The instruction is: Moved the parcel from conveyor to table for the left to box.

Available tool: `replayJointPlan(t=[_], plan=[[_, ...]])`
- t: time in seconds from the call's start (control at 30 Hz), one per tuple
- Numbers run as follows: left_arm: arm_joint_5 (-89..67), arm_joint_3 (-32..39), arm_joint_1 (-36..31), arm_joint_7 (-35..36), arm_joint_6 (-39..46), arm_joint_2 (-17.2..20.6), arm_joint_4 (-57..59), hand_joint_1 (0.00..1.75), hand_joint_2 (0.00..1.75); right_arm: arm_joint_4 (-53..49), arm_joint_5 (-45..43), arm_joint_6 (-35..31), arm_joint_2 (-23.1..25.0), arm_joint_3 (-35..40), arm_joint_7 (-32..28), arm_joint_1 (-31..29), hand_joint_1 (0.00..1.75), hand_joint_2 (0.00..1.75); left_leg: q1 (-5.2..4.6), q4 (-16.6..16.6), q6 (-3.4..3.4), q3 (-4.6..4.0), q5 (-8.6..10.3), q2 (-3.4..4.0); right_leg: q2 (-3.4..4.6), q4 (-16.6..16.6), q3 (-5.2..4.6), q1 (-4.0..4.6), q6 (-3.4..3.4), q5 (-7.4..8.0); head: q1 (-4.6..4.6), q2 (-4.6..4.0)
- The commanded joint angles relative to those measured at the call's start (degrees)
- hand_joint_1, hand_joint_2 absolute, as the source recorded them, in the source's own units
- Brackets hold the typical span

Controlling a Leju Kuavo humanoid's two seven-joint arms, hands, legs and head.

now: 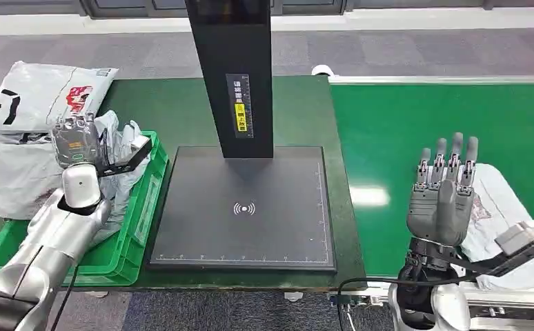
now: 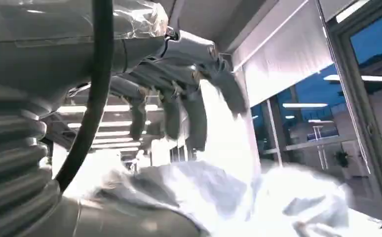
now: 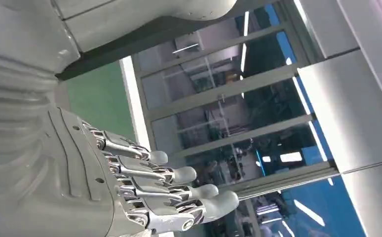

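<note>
Hovering right robot hand (image 1: 443, 196), parcel (image 1: 506, 221) beneath

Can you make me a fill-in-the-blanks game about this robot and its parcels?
1. The white parcel by the right hand lies on the green ____.
2. The left hand is over the ____ crate.
3. The right hand's fingers are ____ and hold nothing.
4. The black scanner pad has ____ lying on it.

Missing words: conveyor; green; open; nothing

Parcel (image 1: 509, 227) on conveyor — partly behind right hand (image 1: 443, 200) — cut off at edge
</note>
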Motion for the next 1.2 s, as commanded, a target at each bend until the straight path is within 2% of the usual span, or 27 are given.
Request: replayJointPlan(t=[0.03,0.27,0.4,0.43,0.47,0.5,0.53,0.57,0.6,0.63,0.7,0.73,0.8,0.9,0.97,1.2], plan=[[-2.1,8.1,-4.4,-2.5,0.5,-6.0,5.0,0.0,0.0,1.5,-0.2,-0.8,-2.2,0.2,-0.3,-0.4,0.0,1.75,0.16,0.0,0.05,0.0,0.03,-0.31,-0.28,-0.2,0.2,0.17,0.02,0.01,0.02,0.0],[-2.1,8.7,-3.5,-2.7,-0.6,-5.0,6.1,0.0,0.0,2.2,-0.5,-0.6,-2.4,0.9,-0.9,0.2,0.0,1.75,0.1,-0.1,0.02,0.08,0.01,-0.13,-0.11,-0.2,0.18,0.09,-0.01,0.01,0.0,0.0],[-1.6,11.2,-4.2,-4.5,-0.9,-6.3,7.2,0.0,0.0,3.1,-0.4,-0.8,-2.7,1.0,-1.0,-0.5,0.0,1.75,0.16,-0.1,0.05,0.1,0.01,-0.12,-0.07,-0.2,0.24,0.15,0.0,0.05,0.0,0.0],[6.6,17.1,-4.7,-14.8,2.9,-9.3,6.8,0.0,0.0,2.5,-0.3,-1.2,-3.0,0.9,-1.3,0.3,0.0,1.75,0.12,0.0,0.04,0.03,0.0,-0.11,-0.09,-0.1,0.14,0.1,0.01,0.02,0.0,0.0],[13.9,20.3,-6.6,-22.6,2.3,-11.5,6.9,0.0,0.0,1.5,-0.3,-1.4,-3.7,0.5,-1.8,1.7,0.0,1.75,0.06,0.0,0.03,0.01,0.01,-0.11,-0.09,-0.1,0.08,0.05,0.01,0.0,0.0,0.0],[33.2,27.8,-7.5,-41.4,-1.6,-15.8,3.0,0.0,0.0,0.8,-0.1,-1.6,-4.8,0.1,-2.2,2.8,0.0,1.75,0.17,0.0,0.06,-0.04,0.05,-0.42,-0.38,-0.2,0.21,0.16,0.03,0.0,0.0,0.0],[41.2,26.3,-8.1,-45.2,-3.4,-16.5,1.6,0.0,0.0,0.6,-0.5,-1.0,-5.6,-0.5,-2.4,3.3,0.0,1.75,0.14,0.1,0.05,-0.11,0.05,-0.45,-0.41,-0.1,0.08,0.13,0.03,-0.03,0.0,0.0],[42.1,23.7,-7.5,-42.2,-3.8,-16.5,-1.2,0.0,0.0,0.7,-0.8,-0.2,-5.5,-1.3,-2.5,3.4,0.0,1.75,0.19,0.1,0.09,-0.17,0.07,-0.69,-0.65,-0.2,0.16,0.19,0.06,-0.05,0.0,0.0],[58.6,27.2,-6.4,-49.5,-11.3,-18.6,-5.8,0.0,0.0,1.6,-0.3,0.3,-6.1,-1.5,-1.7,2.8,0.0,1.75,0.15,0.1,0.08,-0.23,0.07,-0.67,-0.64,-0.1,0.06,0.17,0.05,-0.05,0.0,0.0],[70.2,28.8,-5.1,-51.6,-16.5,-19.7,-9.2,0.0,1.75,3.3,0.5,0.8,-6.9,-1.6,-0.4,1.6,0.0,1.75,0.2,0.1,0.11,-0.21,0.06,-0.74,-0.72,-0.2,0.13,0.22,0.07,-0.05,0.02,0.0],[94.9,26.5,0.5,-48.7,-26.1,-20.2,-19.5,0.0,1.75,8.5,4.1,2.1,-8.5,-3.3,2.3,-2.0,0.0,1.75,0.14,0.1,0.17,-0.23,0.05,-0.71,-0.67,-0.2,0.18,0.18,0.11,0.01,0.02,0.0],[108.5,23.3,4.9,-45.8,-30.0,-19.3,-25.1,0.0,1.75,11.6,6.9,3.4,-8.7,-5.9,3.7,-4.2,0.0,1.75,0.07,0.1,0.14,-0.15,0.01,-0.37,-0.31,-0.2,0.11,0.14,0.1,0.05,0.02,0.0],[120.7,20.0,11.3,-45.0,-31.8,-19.2,-31.6,0.0,1.75,14.9,11.8,4.9,-9.0,-9.4,5.2,-6.6,0.0,1.75,0.05,-0.1,0.18,0.04,-0.04,-0.06,0.01,-0.4,0.26,0.08,0.17,0.17,0.02,0.0],[124.8,16.0,16.6,-47.5,-30.8,-18.3,-35.7,0.0,1.75,16.3,14.7,8.0,-8.1,-13.4,5.6,-7.6,0.0,1.75,-0.11,-0.2,0.31,0.32,-0.19,0.39,0.41,-0.4,0.38,-0.08,0.16,0.15,0.0,0.0],[124.9,15.7,16.9,-47.6,-30.7,-18.2,-35.9,0.0,1.75,16.3,14.8,8.2,-8.0,-13.7,5.6,-7.6,0.0,1.75,-0.17,-0.1,0.33,0.16,-0.22,0.11,0.14,-0.3,0.25,-0.11,0.2,0.03,0.02,0.0],[125.3,15.5,15.8,-47.8,-30.3,-17.6,-35.0,0.0,1.75,15.3,15.2,8.4,-7.3,-13.5,5.6,-7.0,0.0,1.75,-0.07,0.0,0.32,0.05,-0.24,-0.05,0.0,-0.3,0.26,0.0,0.25,-0.05,0.02,0.0]])
